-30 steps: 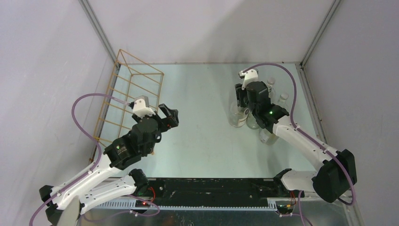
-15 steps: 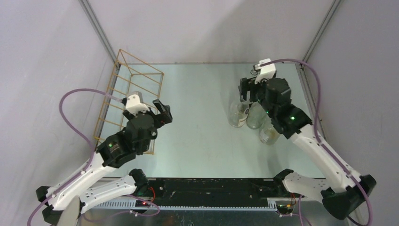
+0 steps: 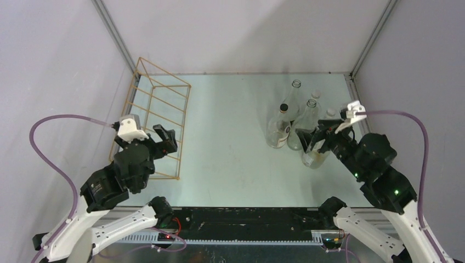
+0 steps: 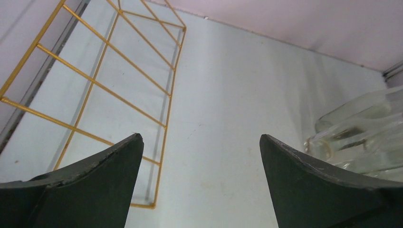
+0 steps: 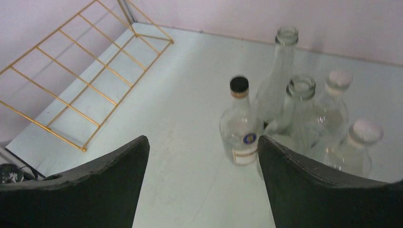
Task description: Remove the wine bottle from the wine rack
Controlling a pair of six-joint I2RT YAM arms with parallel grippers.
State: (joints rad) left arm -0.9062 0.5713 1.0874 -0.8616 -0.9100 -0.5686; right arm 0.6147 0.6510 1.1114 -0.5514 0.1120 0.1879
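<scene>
Black-capped bottle [image 5: 239,126], illegible label [image 5: 244,154]

wine rack [image 3: 156,120]: thin gold-toned metal wire, lightly glossy | bottles [image 3: 303,129]: clear glass, smooth, shiny | table [image 3: 230,126]: pale, smooth, matt, faintly scuffed

Pale green tabletop [image 3: 230,137] stretches ahead of the left gripper [image 4: 199,137] and right gripper [image 5: 202,137] to plain grey walls [image 3: 247,33], joined by aluminium corner posts [image 3: 112,30]; soft, even light, faint shadows.
</scene>
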